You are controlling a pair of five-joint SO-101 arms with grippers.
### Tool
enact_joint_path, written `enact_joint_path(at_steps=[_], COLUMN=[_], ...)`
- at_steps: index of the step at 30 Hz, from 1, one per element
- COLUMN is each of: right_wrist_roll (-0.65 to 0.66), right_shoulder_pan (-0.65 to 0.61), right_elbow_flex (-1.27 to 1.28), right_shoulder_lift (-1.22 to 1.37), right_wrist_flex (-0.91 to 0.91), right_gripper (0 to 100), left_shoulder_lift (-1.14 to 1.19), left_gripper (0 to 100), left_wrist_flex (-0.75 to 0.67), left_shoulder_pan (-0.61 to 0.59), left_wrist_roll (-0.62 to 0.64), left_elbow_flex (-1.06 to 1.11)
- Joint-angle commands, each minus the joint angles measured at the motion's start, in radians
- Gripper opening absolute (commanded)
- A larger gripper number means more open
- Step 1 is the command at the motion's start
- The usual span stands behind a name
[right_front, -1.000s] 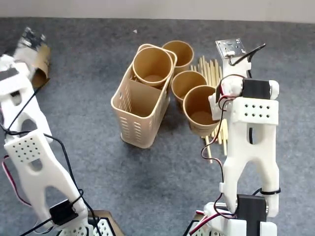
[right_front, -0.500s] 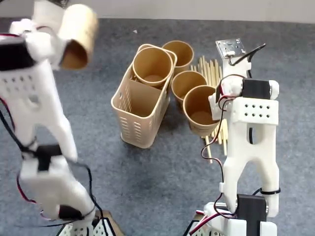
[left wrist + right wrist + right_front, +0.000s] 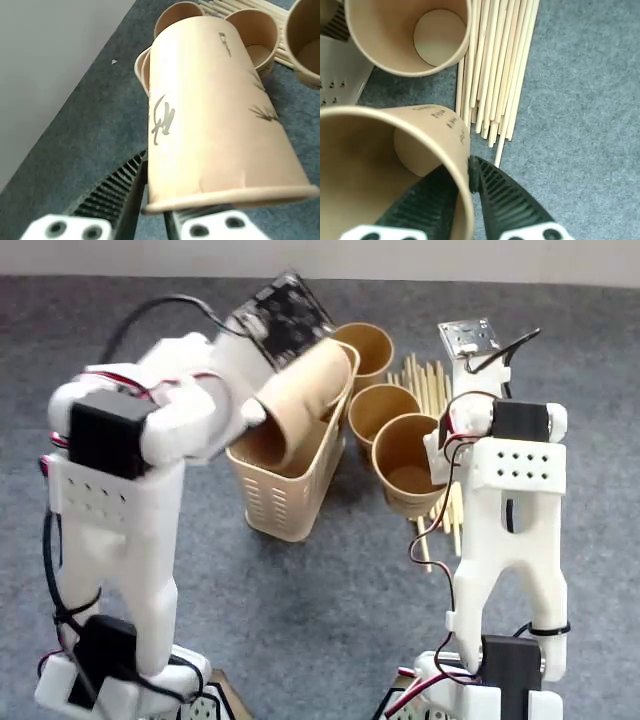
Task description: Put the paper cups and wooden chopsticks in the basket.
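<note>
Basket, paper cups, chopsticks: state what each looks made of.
Basket: likely plastic, smooth and beige, with moulded slotted walls. Paper cups: matte brown paperboard, with thin walls and rolled rims. Chopsticks: pale bare wood, dull and apparently unvarnished.

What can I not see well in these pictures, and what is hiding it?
- Inside of the basket: in the high view the tilted cup and the left arm cover much of its opening.
- Number of chopsticks: the right arm hides part of them in the high view, and the top edge cuts them off in the right wrist view.
</note>
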Motion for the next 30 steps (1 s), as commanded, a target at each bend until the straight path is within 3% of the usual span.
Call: enact_joint_path(at_steps=[1, 7, 13, 24, 30], right_wrist_roll=[0.002, 0.002, 0.002, 0.002, 0.002], right_shoulder_pan=[-0.005, -0.005, -0.005, -0.007, -0.007], right_elbow_flex=[-0.028, -0.028, -0.028, -0.031, -0.031], right_shoulder_lift=[-0.028, -0.028, -0.028, -0.028, -0.028], right_wrist_flex=[0.004, 0.004, 0.004, 0.004, 0.004], right_gripper=[0.5, 0.5, 0.5, 0.5, 0.5], left_shoulder_lift=[0.090, 0.245, 0.283, 0.275, 0.275], left_gripper=[1, 2, 18, 17, 17], left_wrist_flex=[0.000, -0.002, -0.002, -0.176, -0.236], left_shoulder_pan=[-0.038, -0.036, -0.050, -0.128, -0.105], left_wrist_roll=[-0.020, -0.021, -0.020, 0.032, 0.048], left_elbow_flex=[-0.071, -0.174, -0.211, -0.213, -0.225])
